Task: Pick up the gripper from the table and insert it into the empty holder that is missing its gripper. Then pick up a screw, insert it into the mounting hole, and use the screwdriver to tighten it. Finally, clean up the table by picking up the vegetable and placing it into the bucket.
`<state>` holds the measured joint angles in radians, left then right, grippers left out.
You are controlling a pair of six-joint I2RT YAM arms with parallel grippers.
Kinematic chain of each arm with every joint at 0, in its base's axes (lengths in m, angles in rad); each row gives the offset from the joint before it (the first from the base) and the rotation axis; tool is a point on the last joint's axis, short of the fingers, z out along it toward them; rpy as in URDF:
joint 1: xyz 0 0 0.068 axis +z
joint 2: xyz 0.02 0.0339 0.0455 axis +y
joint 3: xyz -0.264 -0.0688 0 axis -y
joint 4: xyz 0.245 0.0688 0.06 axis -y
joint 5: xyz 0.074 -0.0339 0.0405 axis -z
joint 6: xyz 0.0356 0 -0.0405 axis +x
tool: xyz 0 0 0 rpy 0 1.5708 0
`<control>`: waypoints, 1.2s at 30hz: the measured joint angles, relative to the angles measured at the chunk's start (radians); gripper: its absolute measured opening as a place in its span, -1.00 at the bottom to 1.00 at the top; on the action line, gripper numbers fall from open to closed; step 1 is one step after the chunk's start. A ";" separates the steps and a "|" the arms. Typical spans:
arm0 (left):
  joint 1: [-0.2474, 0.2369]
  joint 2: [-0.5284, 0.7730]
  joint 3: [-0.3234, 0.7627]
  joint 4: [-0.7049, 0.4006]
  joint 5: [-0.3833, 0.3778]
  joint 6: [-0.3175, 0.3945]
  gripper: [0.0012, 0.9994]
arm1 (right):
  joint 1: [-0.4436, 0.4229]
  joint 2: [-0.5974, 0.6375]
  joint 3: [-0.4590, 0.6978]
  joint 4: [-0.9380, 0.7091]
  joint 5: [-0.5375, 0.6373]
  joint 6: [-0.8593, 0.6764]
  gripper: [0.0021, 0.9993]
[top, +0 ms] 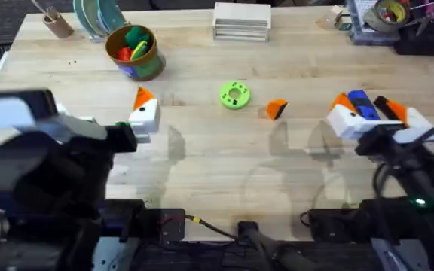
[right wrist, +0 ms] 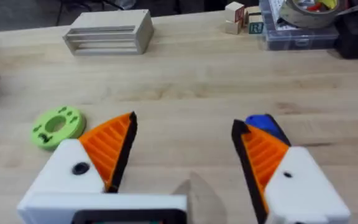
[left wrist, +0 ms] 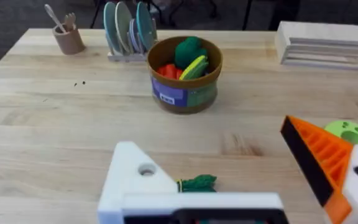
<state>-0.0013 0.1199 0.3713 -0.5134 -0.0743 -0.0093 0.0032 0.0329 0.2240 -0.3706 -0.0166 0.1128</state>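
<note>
Wooden table (top: 202, 158) planks run under both arms. From above, one orange gripper piece (top: 276, 109) lies between the two grippers. It is nearer the right gripper (top: 366, 107) but apart from it. One blue screwdriver (top: 360, 104) lies between that gripper's fingers. One green disc (top: 234, 95) sits near the orange piece, on the side of the left gripper (top: 143, 109). One bucket (top: 134, 51) stands beyond the left gripper.

From the left wrist, the left gripper (left wrist: 210, 146) is spread wide and holds nothing. One finger has an orange pad (left wrist: 319, 155). The other is a bare white holder (left wrist: 138, 180). One green vegetable (left wrist: 197, 183) lies between them, just beside the holder.

From the right wrist, the right gripper (right wrist: 184, 121) is spread wide too, with two orange pads. The screwdriver (right wrist: 266, 123) peeks out just past one pad.
</note>
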 joint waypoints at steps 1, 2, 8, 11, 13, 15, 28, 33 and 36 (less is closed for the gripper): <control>0.000 0.032 0.033 -0.019 -0.001 0.000 0.99 | 0.000 0.016 0.035 -0.028 0.000 0.000 0.97; 0.000 0.073 0.070 -0.037 -0.003 0.000 0.99 | 0.000 0.038 0.080 -0.061 0.000 0.000 0.97; 0.000 0.355 0.285 -0.166 -0.014 0.002 0.99 | 0.000 0.227 0.331 -0.183 -0.003 0.000 0.97; -0.001 0.516 0.395 -0.278 -0.020 0.033 0.99 | 0.000 0.337 0.454 -0.261 -0.004 0.000 0.97; -0.001 0.616 0.456 -0.342 -0.021 0.064 0.99 | 0.000 0.413 0.538 -0.322 -0.005 0.000 0.97; -0.001 0.703 0.500 -0.380 -0.023 0.092 0.99 | 0.000 0.479 0.610 -0.381 -0.006 0.000 0.97; -0.001 0.984 0.528 -0.467 -0.024 0.152 0.99 | 0.000 0.580 0.703 -0.447 -0.006 0.000 0.97; -0.001 1.032 0.528 -0.469 -0.024 0.165 0.99 | 0.000 0.579 0.703 -0.447 -0.006 0.000 0.97; -0.001 1.061 0.528 -0.471 -0.024 0.183 0.86 | 0.000 0.580 0.703 -0.447 -0.006 0.000 0.97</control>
<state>-0.0021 1.1809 0.8989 -0.9847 -0.0985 0.1734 0.0032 0.6125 0.9272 -0.8173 -0.0231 0.1127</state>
